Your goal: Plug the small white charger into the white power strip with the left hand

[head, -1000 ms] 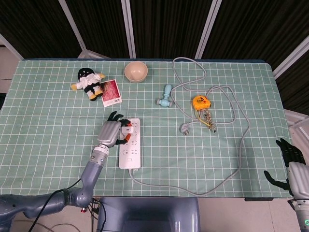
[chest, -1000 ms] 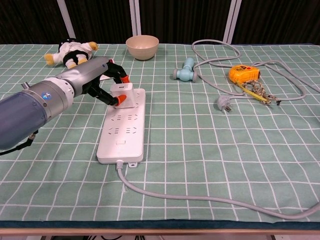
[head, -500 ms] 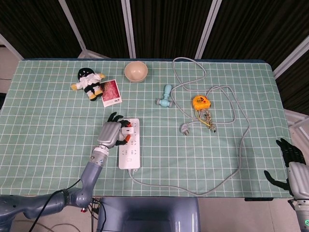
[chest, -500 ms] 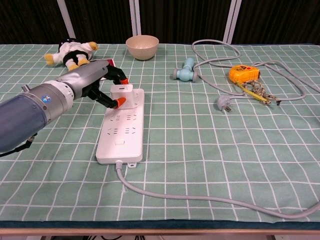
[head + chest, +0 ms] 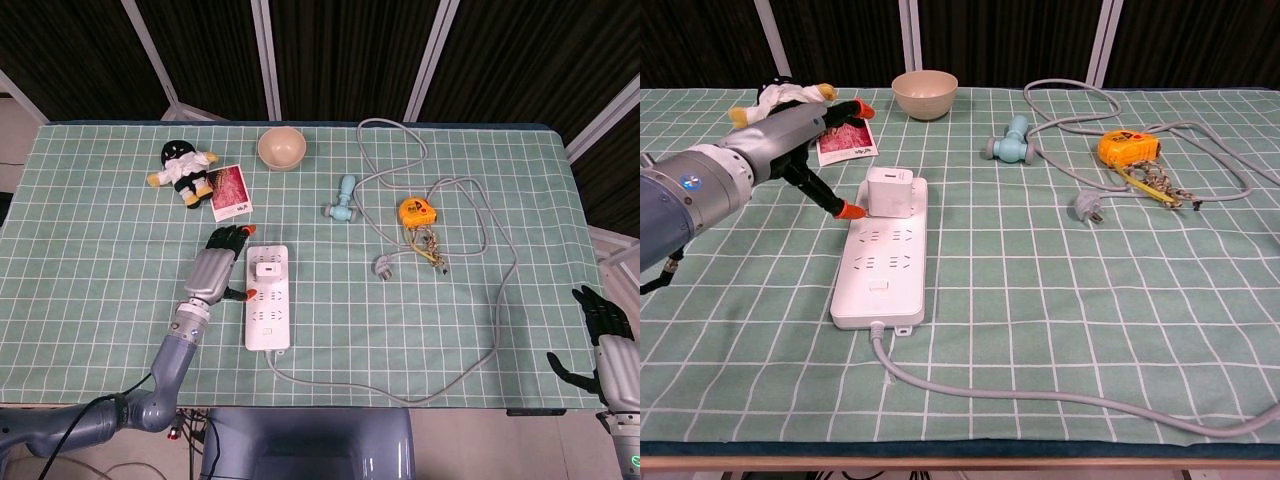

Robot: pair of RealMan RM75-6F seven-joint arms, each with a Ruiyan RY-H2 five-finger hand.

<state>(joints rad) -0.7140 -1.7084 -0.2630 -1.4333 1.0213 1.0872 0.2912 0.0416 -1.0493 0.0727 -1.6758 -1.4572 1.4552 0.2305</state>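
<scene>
The small white charger point(image 5: 266, 268) point(image 5: 889, 192) stands upright on the far end of the white power strip point(image 5: 267, 310) point(image 5: 883, 266), seated in its sockets. My left hand point(image 5: 213, 269) point(image 5: 800, 140) is just left of the strip, off the charger, fingers spread and holding nothing; one orange fingertip hovers close to the charger's left side. My right hand point(image 5: 603, 335) hangs beyond the table's right front corner, fingers apart and empty, seen only in the head view.
The strip's grey cable point(image 5: 1060, 398) runs along the front edge. A photo card point(image 5: 231, 192), plush toy point(image 5: 183, 168) and bowl point(image 5: 281, 147) lie beyond the left hand. A blue toy point(image 5: 343, 199), orange tape measure point(image 5: 413, 211) and grey plug with cable point(image 5: 383, 266) lie to the right.
My left hand let go of the charger and drew back to the left, fingers opening. The charger stays standing in the strip.
</scene>
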